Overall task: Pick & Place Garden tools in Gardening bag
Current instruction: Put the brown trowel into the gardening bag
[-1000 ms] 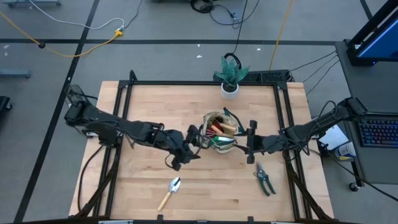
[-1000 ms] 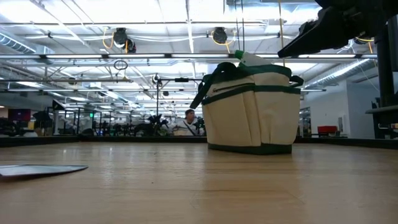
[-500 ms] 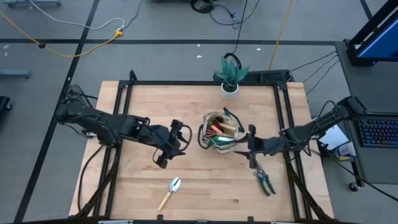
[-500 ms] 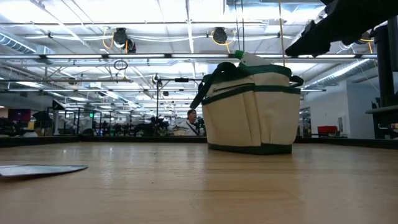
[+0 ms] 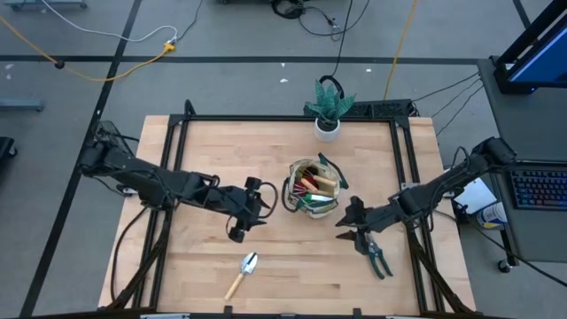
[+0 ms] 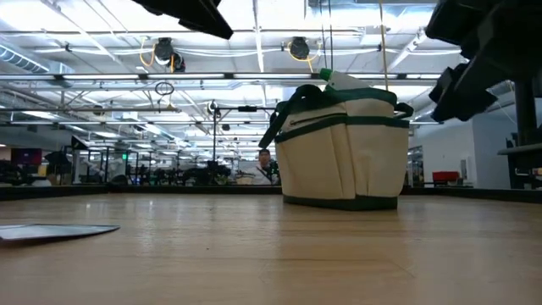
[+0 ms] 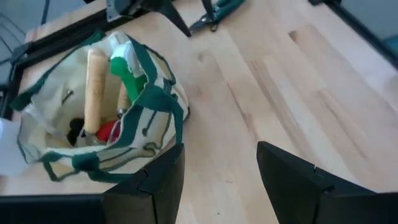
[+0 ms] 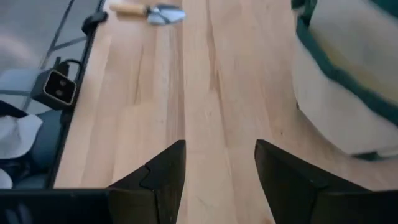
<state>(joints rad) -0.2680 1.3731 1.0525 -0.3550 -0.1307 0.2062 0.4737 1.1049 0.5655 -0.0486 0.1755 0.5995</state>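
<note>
At table centre: small tan canvas gardening bag with dark green trim [image 5: 312,190], upright, flanked by both grippers.

Inside the bag: wooden handles, a red piece and a green piece, seen from the left wrist. On bare wood near the front edge: wooden-handled metal trowel [image 5: 241,273], well apart from the bag. To the bag's right front: dark pruning shears [image 5: 376,255], lying flat. Left gripper [image 5: 247,213] beside the bag's left side, fingers spread, grasping nothing. Right gripper [image 5: 348,227] just beside the shears, between them and the bag, fingers parted and empty. Beyond the bag, at the far edge: green plant in white pot [image 5: 328,108].
</note>
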